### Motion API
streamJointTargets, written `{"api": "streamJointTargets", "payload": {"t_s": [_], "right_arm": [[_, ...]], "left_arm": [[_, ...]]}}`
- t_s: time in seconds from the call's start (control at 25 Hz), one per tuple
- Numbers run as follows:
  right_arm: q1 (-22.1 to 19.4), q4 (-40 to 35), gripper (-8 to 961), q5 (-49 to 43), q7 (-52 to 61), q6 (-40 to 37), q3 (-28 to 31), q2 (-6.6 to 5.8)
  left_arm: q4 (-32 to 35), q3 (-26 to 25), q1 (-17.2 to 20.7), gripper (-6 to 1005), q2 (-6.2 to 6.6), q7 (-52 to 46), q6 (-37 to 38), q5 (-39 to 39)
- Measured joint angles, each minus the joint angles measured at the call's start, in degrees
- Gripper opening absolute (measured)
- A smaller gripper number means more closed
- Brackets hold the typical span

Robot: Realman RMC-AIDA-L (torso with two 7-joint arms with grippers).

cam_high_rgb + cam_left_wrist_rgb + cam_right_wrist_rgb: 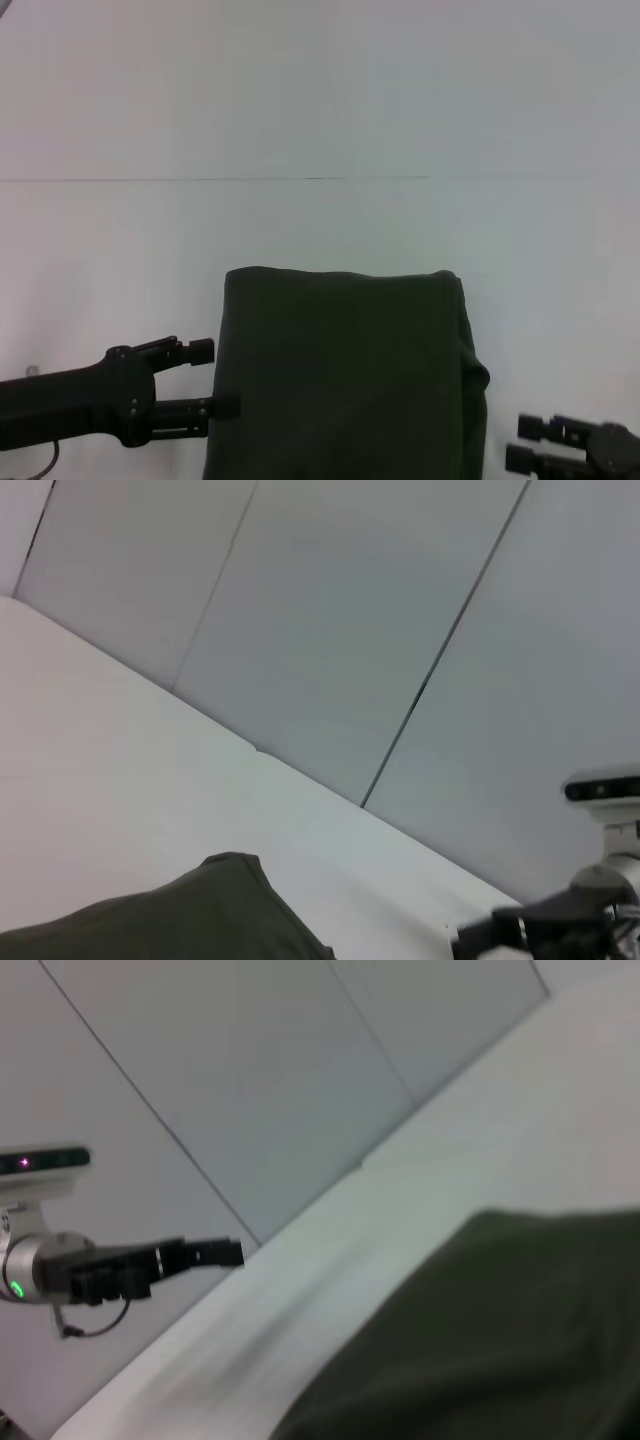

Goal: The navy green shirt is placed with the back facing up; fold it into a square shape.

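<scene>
Your large dark olive-green cotton shirt (345, 375) lies flat on the plain white bench (320, 220) near the robot's edge, already narrowed to a tall rectangle with a straight far edge and its plain side up; the right border bulges where the layers are doubled, so you can judge the side folds done and the lengthwise fold into a square not yet made. The left gripper (213, 378) sits at the shirt's left edge, its two black fingers pointing right, jaws spread apart with one finger at the fabric's border and the other just clear of it, gripping nothing. That arm reaches in low and level from the left. The right gripper (528, 443) rests low at the near right, apart from the cloth, fingers pointing left, jaws released.
</scene>
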Motion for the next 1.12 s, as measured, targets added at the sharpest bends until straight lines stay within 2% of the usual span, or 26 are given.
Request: {"api": "streamJointTargets", "payload": {"t_s": [0.16, 0.64, 0.96, 1.12], "right_arm": [[0.2, 0.1, 793, -4.8, 7.7, 0.4, 0.5, -0.4], [4.6, 0.5, 791, -10.0, 23.1, 3.8, 0.1, 0.63], [7.1, 0.7, 789, -13.3, 25.1, 3.2, 0.0, 1.62], [7.9, 1.2, 789, -14.1, 25.1, 2.7, 0.0, 1.73]], "left_arm": [[-0.1, 0.0, -0.6, 934, -0.06, 0.2, 0.0, 0.0], [-0.2, 0.0, -0.8, 934, -0.1, 0.3, 0.0, -0.1], [-0.3, 0.0, -0.8, 934, -0.13, 0.4, -0.2, -0.2], [-0.3, 0.0, -0.7, 934, -0.14, 0.3, -0.3, -0.2]]}}
